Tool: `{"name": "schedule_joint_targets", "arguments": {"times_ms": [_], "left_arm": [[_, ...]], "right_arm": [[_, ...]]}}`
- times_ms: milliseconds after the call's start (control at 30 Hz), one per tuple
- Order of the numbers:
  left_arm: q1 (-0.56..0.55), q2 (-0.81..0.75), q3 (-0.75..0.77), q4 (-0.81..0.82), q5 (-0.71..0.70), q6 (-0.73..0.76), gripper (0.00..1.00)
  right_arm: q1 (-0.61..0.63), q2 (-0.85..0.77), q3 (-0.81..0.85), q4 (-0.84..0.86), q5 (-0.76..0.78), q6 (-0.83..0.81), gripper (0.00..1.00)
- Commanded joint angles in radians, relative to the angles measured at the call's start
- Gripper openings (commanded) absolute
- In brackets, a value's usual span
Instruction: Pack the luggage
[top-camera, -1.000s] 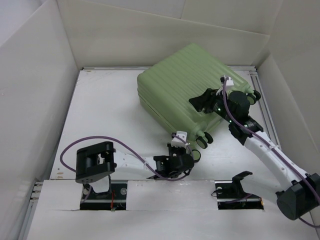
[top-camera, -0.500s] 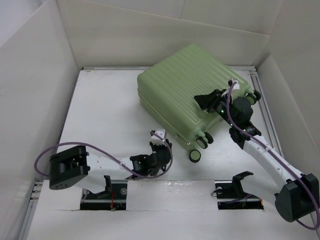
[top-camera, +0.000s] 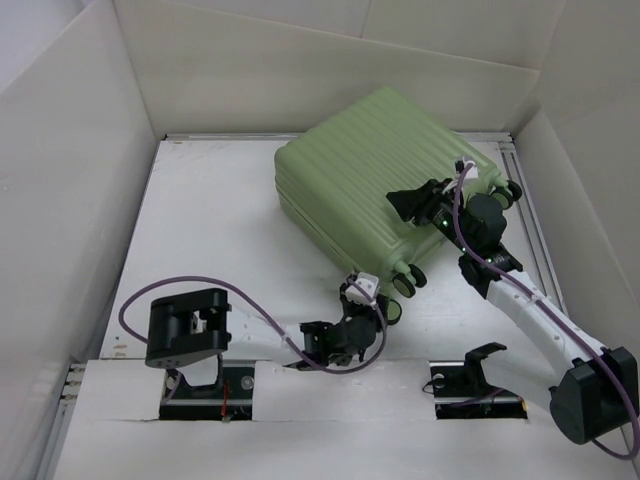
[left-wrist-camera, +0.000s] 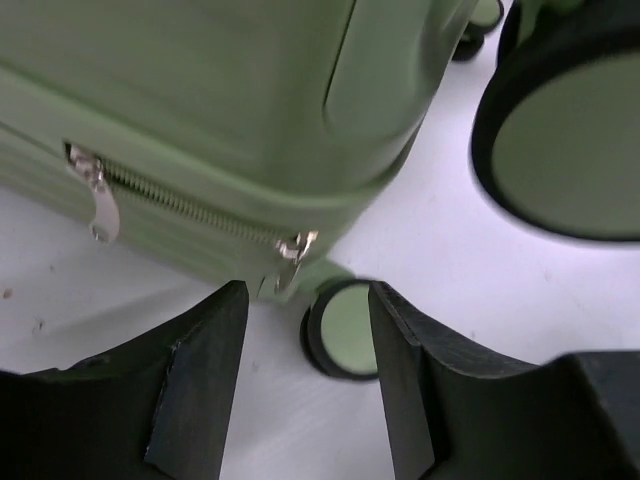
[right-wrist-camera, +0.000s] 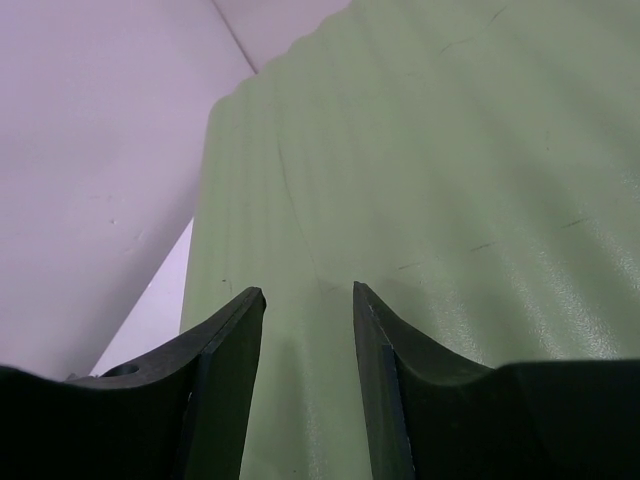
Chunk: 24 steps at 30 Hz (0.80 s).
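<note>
Again | left jaws back beside luggage (top-camera: 360, 180) wheel (left-wrist-camera: 348, 330) | right jaws unmoved

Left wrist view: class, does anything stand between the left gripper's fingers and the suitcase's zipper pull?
Nothing visible does. The left gripper is open, its fingers framing the zipper pull at the corner of the suitcase across bare table; a caster wheel sits below the pull.

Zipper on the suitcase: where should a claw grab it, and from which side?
Probably the metal pull tab at the corner above the wheel, from the near wheel end, where the open left gripper faces it. The tab hangs loose off the suitcase, thin enough to pinch; the zipper line lies flush.
</note>
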Motion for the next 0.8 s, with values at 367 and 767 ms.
{"name": "schedule_joint_targets", "arguments": {"times_ms": [367,767], "left_arm": [[0.038,0.162,0.156,0.138,-0.255,0.189,0.13],[0.101,-0.099,-0.106,0.094,-0.370,0.087,0.00]], "right_arm": [[0.008,0.057,-0.102,-0.236,-0.002,-0.031,0.46],[-0.049,0.057,-0.139,-0.236,0.009,-0.022,0.42]]}}
